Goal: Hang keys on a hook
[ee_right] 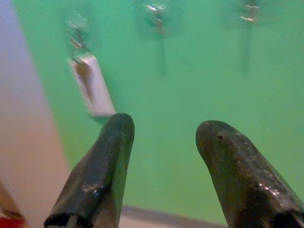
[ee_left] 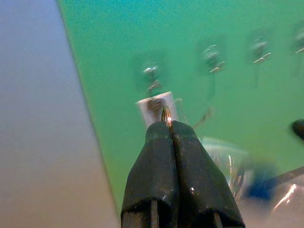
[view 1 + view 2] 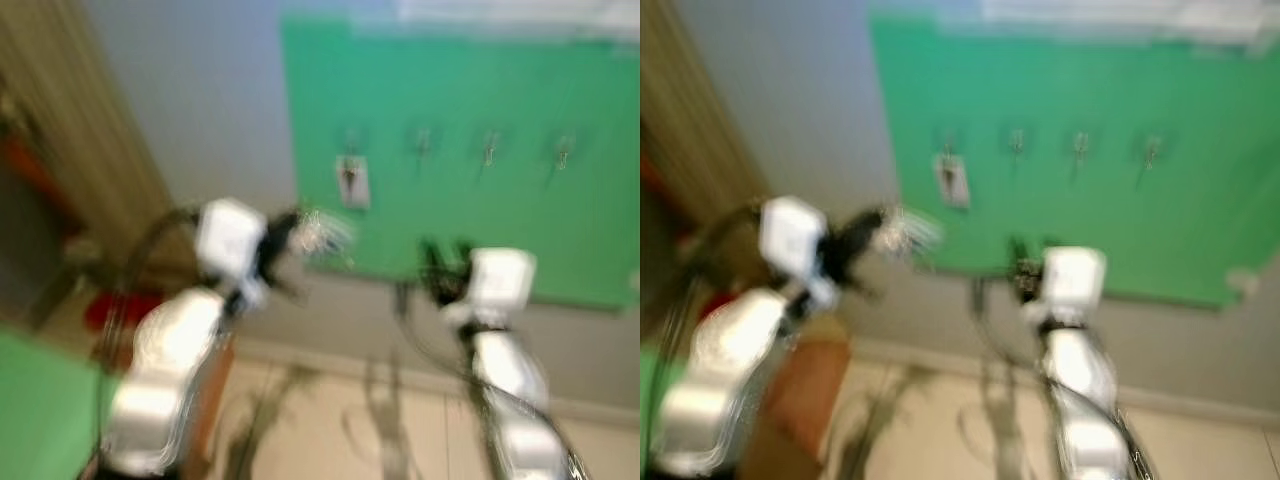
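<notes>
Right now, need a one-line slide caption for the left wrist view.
Left hand shut on a key ring, pointed at the green board and its row of hooks.

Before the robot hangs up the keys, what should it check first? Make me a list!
1. Left gripper pinching the thin metal key ring: ok, fingers shut on it.
2. Shiny bunch of keys hanging from that gripper: ok, though blurry.
3. Free small metal hook on the green wall board: ok; the hooks beside it look bare too.
4. Leftmost hook: not ok, a white tag already hangs there.
5. Right gripper out of the way: ok, open and holding nothing.
6. Ring lined up with a hook: cannot tell, the pictures are blurred.
</notes>
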You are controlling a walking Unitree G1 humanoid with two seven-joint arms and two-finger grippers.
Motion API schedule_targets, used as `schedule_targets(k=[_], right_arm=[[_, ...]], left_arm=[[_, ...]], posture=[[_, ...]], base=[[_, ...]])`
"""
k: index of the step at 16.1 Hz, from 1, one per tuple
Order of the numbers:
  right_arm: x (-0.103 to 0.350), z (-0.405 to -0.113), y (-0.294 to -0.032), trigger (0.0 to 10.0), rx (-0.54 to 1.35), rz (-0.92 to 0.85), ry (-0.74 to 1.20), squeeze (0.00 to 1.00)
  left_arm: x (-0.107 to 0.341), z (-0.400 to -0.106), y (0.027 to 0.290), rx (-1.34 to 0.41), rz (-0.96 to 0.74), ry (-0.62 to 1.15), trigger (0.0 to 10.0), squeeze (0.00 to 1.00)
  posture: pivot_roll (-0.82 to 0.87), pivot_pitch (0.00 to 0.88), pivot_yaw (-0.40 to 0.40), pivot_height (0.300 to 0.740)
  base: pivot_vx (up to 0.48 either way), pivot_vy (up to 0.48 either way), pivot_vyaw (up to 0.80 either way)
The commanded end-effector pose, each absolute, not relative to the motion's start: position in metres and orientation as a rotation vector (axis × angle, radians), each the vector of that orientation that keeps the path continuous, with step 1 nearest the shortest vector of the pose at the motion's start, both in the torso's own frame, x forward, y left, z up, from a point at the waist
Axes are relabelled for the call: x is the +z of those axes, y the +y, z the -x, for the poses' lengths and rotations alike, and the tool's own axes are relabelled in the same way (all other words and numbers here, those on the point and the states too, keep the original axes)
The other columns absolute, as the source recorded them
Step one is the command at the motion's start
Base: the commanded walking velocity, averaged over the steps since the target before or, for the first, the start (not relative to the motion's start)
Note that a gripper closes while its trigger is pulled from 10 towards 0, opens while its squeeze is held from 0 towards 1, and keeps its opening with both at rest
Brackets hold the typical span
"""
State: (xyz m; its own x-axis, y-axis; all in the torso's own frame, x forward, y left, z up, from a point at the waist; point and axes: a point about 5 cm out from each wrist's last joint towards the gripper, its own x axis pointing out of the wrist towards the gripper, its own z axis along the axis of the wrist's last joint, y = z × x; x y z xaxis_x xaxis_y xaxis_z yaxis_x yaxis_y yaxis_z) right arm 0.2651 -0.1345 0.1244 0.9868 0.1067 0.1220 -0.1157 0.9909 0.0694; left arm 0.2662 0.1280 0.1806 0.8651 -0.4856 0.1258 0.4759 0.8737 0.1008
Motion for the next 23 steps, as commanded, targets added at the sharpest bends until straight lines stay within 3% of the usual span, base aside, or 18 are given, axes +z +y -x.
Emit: schedule_targets(k=[1, 5, 9, 14, 18, 20, 21, 23], right_arm=[[0.124, -0.264, -0.145, 10.0, 0.086, -0.053, -0.111, 0.0], [0.121, -0.263, -0.142, 10.0, 0.106, -0.057, -0.1, 0.0], [0.08, -0.255, -0.146, 10.0, 0.158, -0.021, 0.04, 0.0], [0.012, -0.252, -0.174, 10.0, 0.103, -0.042, 0.308, 0.0], [-0.032, -0.249, -0.17, 10.0, 0.124, 0.019, 0.579, 0.0], [-0.058, -0.225, -0.17, 10.0, 0.094, -0.013, 0.789, 0.0], [-0.074, -0.204, -0.171, 10.0, 0.076, 0.01, 0.919, 0.0], [-0.079, -0.197, -0.165, 10.0, 0.116, 0.012, 0.942, 0.0]], left_arm=[[0.186, -0.267, 0.118, -0.539, -0.057, -0.166, 0.0, 0.0], [0.179, -0.274, 0.123, -0.509, -0.044, -0.108, 0.0, 0.0], [0.127, -0.292, 0.151, -0.428, -0.033, 0.137, 0.0, 0.0], [0.037, -0.3, 0.158, -0.418, -0.028, 0.462, 0.0, 0.0], [-0.024, -0.269, 0.157, -0.353, -0.015, 0.75, 0.0, 0.0], [-0.037, -0.26, 0.156, -0.247, 0.087, 0.827, 0.0, 0.0], [-0.052, -0.242, 0.154, -0.237, 0.055, 0.93, 0.0, 0.0], [-0.059, -0.233, 0.157, -0.23, 0.048, 0.971, 0.0, 0.0]], posture=[[-0.15, 0.0, 0.105, 0.707], [-0.14, 0.0, 0.107, 0.707], [-0.15, 0.0, 0.118, 0.707], [-0.15, 0.0, 0.115, 0.707], [-0.17, 0.0, 0.136, 0.707], [-0.19, 0.0, 0.146, 0.707], [-0.19, 0.0, 0.147, 0.707], [-0.19, 0.0, 0.146, 0.707]], base=[[0.0, 0.0, 0.0], [0.0, 0.0, 0.0], [0.0, 0.0, 0.0], [0.0, 0.0, 0.0], [0.0, 0.0, 0.0], [0.0, 0.0, 0.0], [0.0, 0.0, 0.0], [0.0, 0.0, 0.0]])
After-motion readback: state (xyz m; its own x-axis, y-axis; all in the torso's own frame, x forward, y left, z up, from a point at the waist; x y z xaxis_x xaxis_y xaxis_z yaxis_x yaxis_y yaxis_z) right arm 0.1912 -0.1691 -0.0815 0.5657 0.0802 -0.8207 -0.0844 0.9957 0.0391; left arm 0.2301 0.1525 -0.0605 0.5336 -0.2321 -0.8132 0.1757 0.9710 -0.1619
